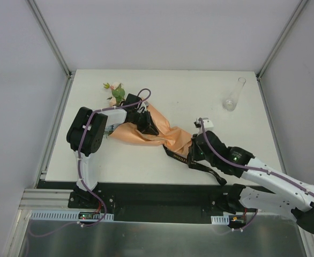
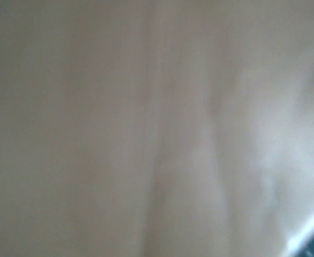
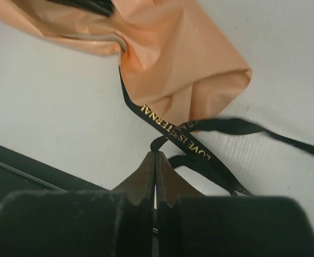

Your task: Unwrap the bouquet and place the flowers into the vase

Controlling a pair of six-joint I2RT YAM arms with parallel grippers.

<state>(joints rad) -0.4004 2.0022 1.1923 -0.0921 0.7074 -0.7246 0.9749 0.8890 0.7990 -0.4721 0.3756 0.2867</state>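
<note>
Step in hand: untying, as I judge it. The cone-shaped bouquet in peach-orange paper [image 1: 159, 134] is not yet unwrapped.
Bouquet position: lying on its side across the white table [image 1: 189, 91], narrow end toward the right arm and pink and cream flowers with green leaves [image 1: 114, 92] poking out at the far-left end.
Ribbon: the black ribbon with gold lettering [image 3: 170, 128] is loosely looped below the narrow end of the wrap, with its tails trailing over the table toward the near edge.
Right gripper [image 3: 156, 160]: jaws pressed together. The ribbon loop runs into the tips, so a strand looks nipped between them.
Left gripper [image 1: 146, 124]: down on the middle of the wrap, touching the paper. Its wrist view shows only a blurred pale surface, so I cannot tell how the jaws stand.
Container: small clear glass vase with a slender neck and rounded base [image 1: 232, 97], at the far right of the table and well apart from the bouquet. It seems to be upright.
Vase contents: nothing visible inside, and no stem is in it yet.
Next move (judgement): draw the ribbon away from the cone while the left arm pins the wrap, so the loop slips off the narrow end.
Risk (judgement): the whole bundle may drag along if the wrap is not held.
After that: open the paper and carry the stems across to the narrow neck, which leaves little room for error.
</note>
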